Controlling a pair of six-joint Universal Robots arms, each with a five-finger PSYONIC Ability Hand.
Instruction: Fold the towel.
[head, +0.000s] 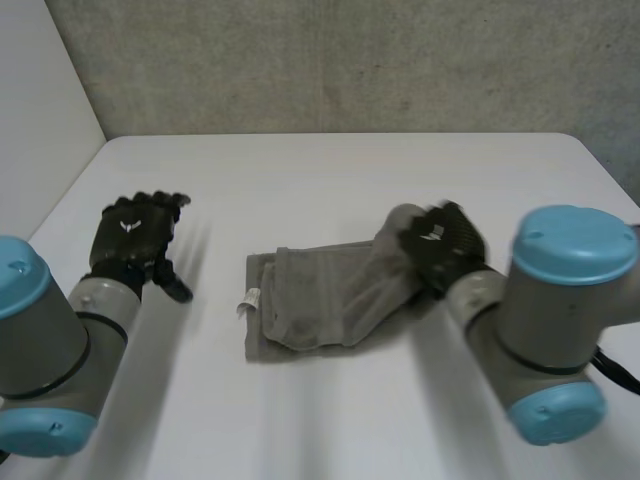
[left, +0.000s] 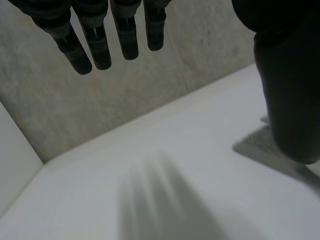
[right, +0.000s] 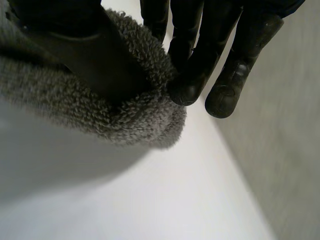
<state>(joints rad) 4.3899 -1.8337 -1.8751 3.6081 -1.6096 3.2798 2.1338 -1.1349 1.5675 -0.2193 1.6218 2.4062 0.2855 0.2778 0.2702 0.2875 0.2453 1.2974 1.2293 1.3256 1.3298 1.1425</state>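
Observation:
A grey towel (head: 320, 300) lies partly folded in the middle of the white table (head: 330, 180), a small white tag (head: 250, 298) at its left edge. My right hand (head: 445, 245) is at the towel's right end, which is raised off the table. In the right wrist view the towel's edge (right: 140, 120) is pinched between the thumb and the curled fingers (right: 190, 60). My left hand (head: 135, 235) hovers over bare table left of the towel, apart from it. Its fingers (left: 95, 45) are straight and spread, holding nothing.
A grey wall (head: 350, 60) runs behind the table's far edge and a white panel (head: 40, 110) stands at the left. My right arm's wrist (head: 560, 320) is over the table's front right. Bare table lies beyond the towel and around the left hand.

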